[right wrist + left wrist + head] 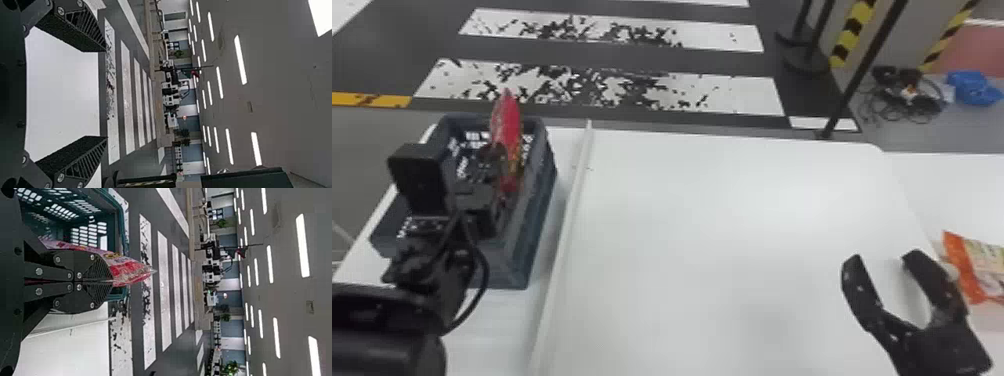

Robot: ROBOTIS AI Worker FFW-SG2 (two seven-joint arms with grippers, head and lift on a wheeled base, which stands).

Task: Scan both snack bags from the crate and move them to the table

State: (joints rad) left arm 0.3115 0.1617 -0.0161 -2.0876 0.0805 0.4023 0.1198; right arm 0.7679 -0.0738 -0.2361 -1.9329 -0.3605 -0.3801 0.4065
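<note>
In the head view my left gripper (494, 157) is at the crate (532, 220) on the left, its fingers shut on a red snack bag (506, 120). That bag stands on edge at the crate's opening, its top above the rim. The left wrist view has the gripper (98, 282) pinching the red bag (127, 271) beside the crate wall (122, 223). An orange snack bag (967, 270) lies at the far right. Left of it, my right gripper (884, 260) is open over the white table (732, 225); in its wrist view the gripper (105, 94) holds nothing.
A raised white strip (567, 230) runs between the crate and the main tabletop. Something small and pale (951, 271) is partly hidden behind the right gripper. Beyond the table a black post (862, 70) rises from the floor, near cables (907, 95).
</note>
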